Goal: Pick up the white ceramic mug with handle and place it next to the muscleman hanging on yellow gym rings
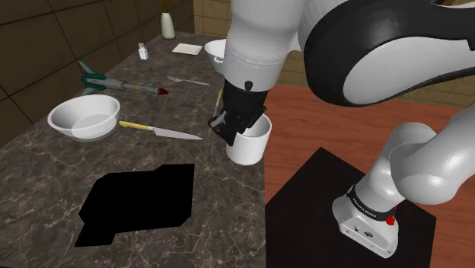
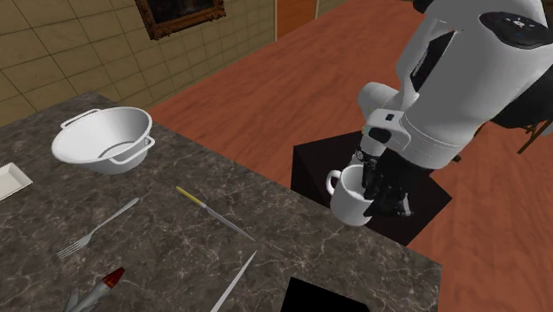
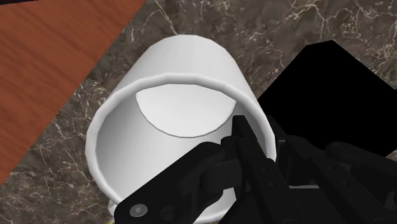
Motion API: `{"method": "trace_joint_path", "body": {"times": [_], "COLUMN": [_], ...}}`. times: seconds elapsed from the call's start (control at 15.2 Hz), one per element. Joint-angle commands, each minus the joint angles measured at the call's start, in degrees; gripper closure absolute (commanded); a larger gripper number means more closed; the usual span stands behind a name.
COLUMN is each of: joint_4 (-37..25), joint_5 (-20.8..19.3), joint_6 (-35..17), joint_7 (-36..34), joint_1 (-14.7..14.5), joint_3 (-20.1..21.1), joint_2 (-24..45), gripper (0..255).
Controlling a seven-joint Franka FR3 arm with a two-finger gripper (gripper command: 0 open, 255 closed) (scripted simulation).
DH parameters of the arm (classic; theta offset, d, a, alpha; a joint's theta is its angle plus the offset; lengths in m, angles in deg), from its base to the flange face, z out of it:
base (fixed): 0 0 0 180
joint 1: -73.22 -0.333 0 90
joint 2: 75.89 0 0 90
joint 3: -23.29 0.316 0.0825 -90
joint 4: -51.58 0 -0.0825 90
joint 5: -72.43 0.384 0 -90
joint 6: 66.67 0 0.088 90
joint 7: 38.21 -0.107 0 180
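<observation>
White mug (image 1: 255,146) (upright) — its rim wall pinched in the black claw (image 1: 233,131).

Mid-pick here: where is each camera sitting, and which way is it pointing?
Shoulder view: beside and behind the stand, looking down over the marble counter; arm and end effector at the white mug.
Second exterior view: above the counter, facing the arm across it; arm, end effector, stand.
Wrist view: on the hand, looking into the mug; black fingers at its rim.
Both exterior views share mug, fork, stand.
</observation>
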Motion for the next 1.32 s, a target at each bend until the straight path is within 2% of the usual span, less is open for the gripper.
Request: {"method": "trace_joint_path", "body": {"times": [0.0,0.53,1.25], "joint_4": [-0.86,-6.62,0.29], "joint_5": [0.12,-0.84,-1.94], "joint_6": [0.36,2.70,-5.71], "joint_7": [-2.98,-15.70,-17.60], "joint_1": [-0.78,-3.38,-3.27], "joint_3": [2.14,11.57,13.10], "joint_2": [0.61,4.94,6.90], "gripper": [255,255,255]}}
